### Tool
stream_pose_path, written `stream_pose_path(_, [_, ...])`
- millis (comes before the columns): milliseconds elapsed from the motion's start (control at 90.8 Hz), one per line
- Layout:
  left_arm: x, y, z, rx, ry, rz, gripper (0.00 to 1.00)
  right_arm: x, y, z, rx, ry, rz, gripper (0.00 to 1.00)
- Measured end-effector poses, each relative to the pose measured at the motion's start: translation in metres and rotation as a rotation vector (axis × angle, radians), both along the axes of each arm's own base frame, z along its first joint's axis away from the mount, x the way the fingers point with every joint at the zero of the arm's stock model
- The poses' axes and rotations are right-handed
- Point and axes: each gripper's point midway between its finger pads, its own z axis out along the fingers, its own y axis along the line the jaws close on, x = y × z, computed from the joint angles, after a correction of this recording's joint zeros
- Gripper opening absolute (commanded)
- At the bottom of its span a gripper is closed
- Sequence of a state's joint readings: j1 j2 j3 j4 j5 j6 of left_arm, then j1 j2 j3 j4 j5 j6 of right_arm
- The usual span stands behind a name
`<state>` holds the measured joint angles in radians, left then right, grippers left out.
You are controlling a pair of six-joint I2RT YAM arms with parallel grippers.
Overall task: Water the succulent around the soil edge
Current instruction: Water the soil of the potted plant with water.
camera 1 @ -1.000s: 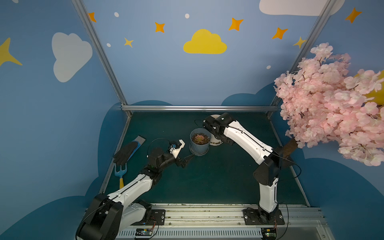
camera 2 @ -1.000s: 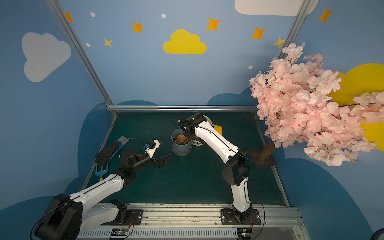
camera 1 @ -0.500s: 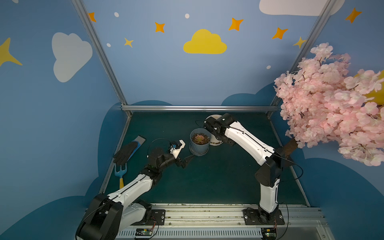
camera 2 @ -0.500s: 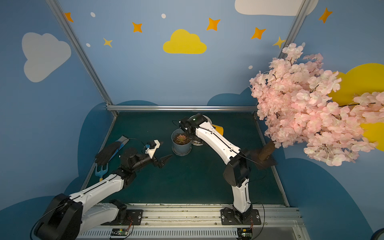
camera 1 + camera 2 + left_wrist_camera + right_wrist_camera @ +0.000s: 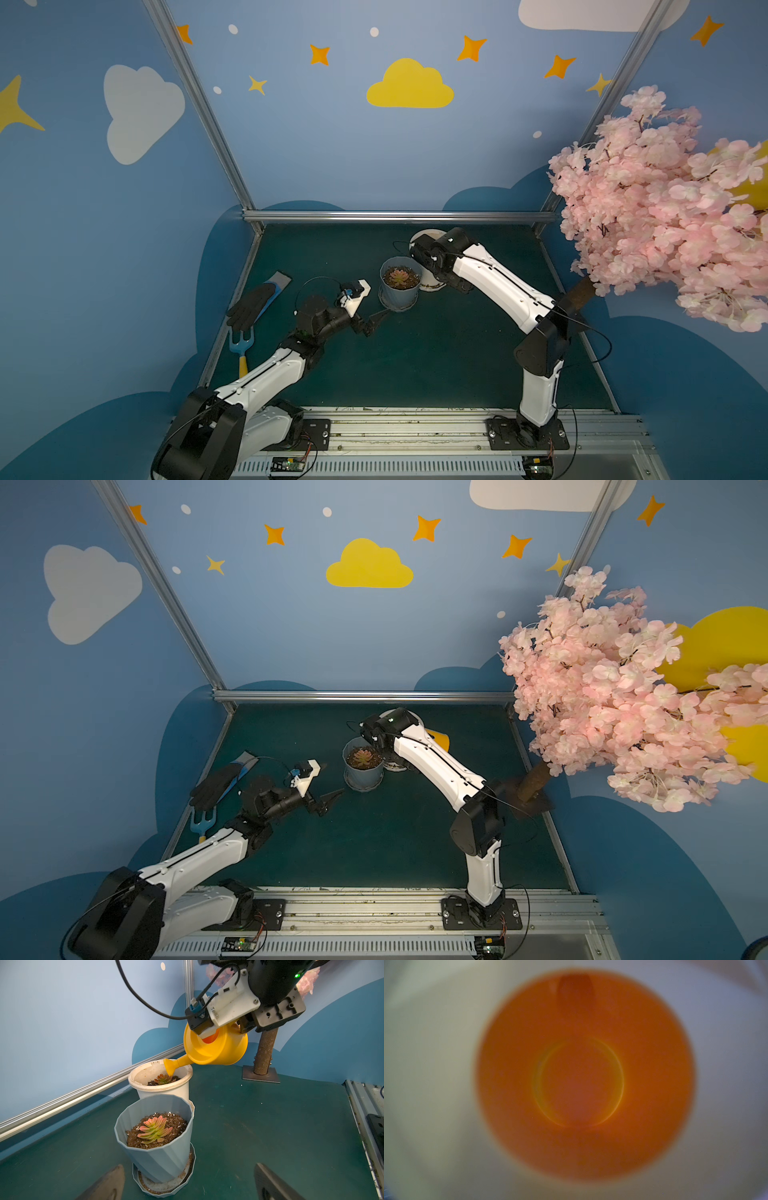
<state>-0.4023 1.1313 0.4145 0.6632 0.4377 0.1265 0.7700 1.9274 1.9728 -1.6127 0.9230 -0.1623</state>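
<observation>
Left wrist cam has the left gripper [image 5: 188, 1167] right up front, jaws spread wide with nothing in them, hovering just short of the blue pot [image 5: 160, 1159]. Off beside that arm, in a top view, lie a black glove [image 5: 253, 301] and a little blue fork [image 5: 242, 337], with the glove's fingers right at the fork's prongs. The blue pot sits upright on its saucer [image 5: 166, 1188], with a pink-green succulent [image 5: 154, 1130] in the middle of the soil. Just behind it is a white pot [image 5: 164, 1092] with a smaller succulent [image 5: 163, 1079]. Over that one hangs a yellow watering can [image 5: 216, 1049], tipped forward, its spout [image 5: 171, 1067] pointing down at the soil near the white rim, close to the plant. The right gripper [image 5: 244, 1026] is clamped on the can's top handle. Right wrist cam is only orange blur. Furthest back stands the trunk [image 5: 265, 1051] of the pink blossom tree [image 5: 665, 208]
</observation>
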Motion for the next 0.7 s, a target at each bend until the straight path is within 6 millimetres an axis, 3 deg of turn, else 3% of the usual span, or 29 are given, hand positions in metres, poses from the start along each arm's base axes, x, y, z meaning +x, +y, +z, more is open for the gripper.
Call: stream_pose_path(705, [0.0, -0.001, 0.001, -0.001, -0.002, -0.002, 1.0, -0.003, -0.015, -0.009, 0.023, 0.037, -0.057, 0.0])
